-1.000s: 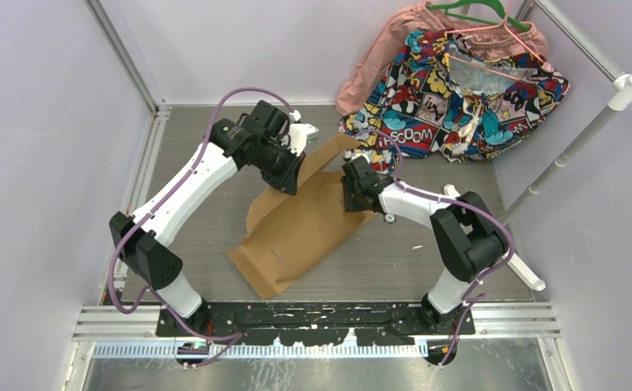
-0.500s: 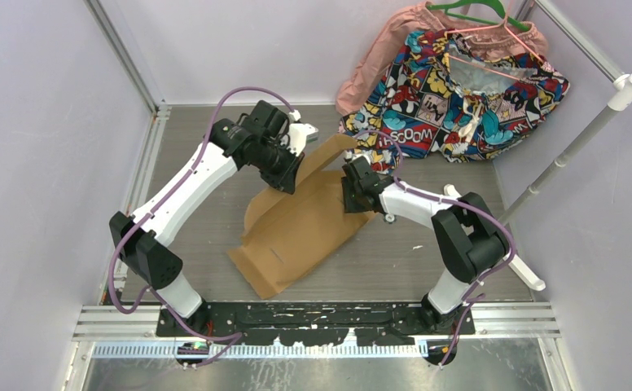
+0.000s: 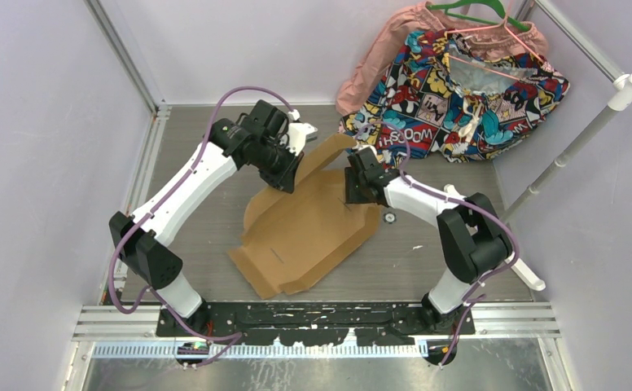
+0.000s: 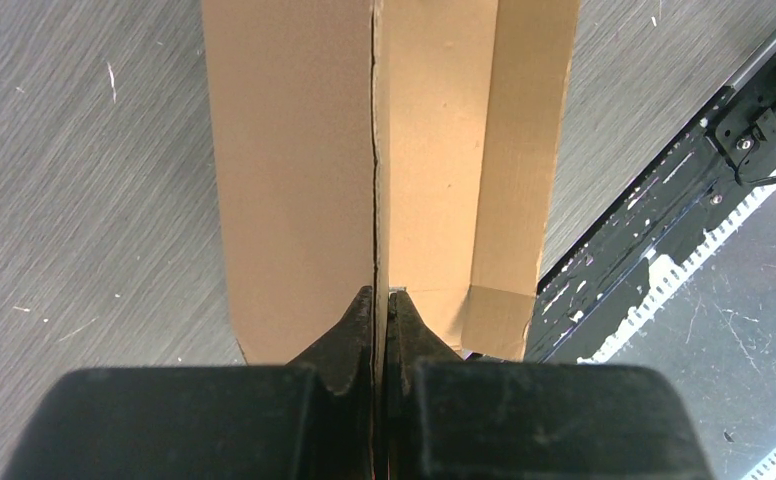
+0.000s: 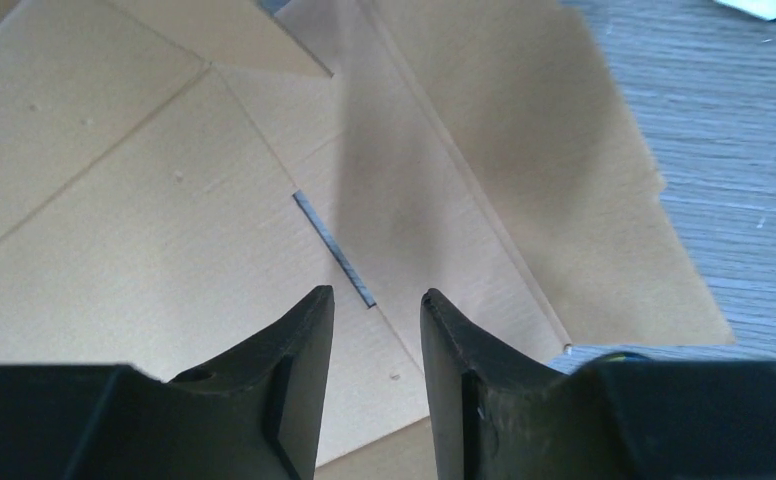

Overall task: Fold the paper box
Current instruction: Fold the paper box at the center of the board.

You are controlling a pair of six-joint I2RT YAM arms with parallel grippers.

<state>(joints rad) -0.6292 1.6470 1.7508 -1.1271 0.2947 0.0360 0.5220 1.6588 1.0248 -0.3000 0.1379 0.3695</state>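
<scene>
1. Brown corrugated cardboard, unprinted and matte: the paper box is a stiff die-cut sheet with rounded corners, score lines and a narrow slit. It lies mid-tabletop between the two arms, mostly flat.
2. Change: the sheet's right side panel, drawn inward a second ago, now lies spread out. The outline reaches further toward the right arm.
3. Right tool: the jaws stand parted with nothing between them, just above the sheet by the slit. It has let the panel go.
4. Left tool: unchanged, pinched shut on the edge of the far flap, which stands tilted up.
5. Judgement: the right-hand fold has not held. Folding looks to be at an early stage, with only one flap raised, and that panel probably needs gripping again.
6. Tabletop: grey wood-look surface with a fine linear grain.
7. Comic-print cloth: soft and crumpled, at the far right, near the flap's tip.
</scene>
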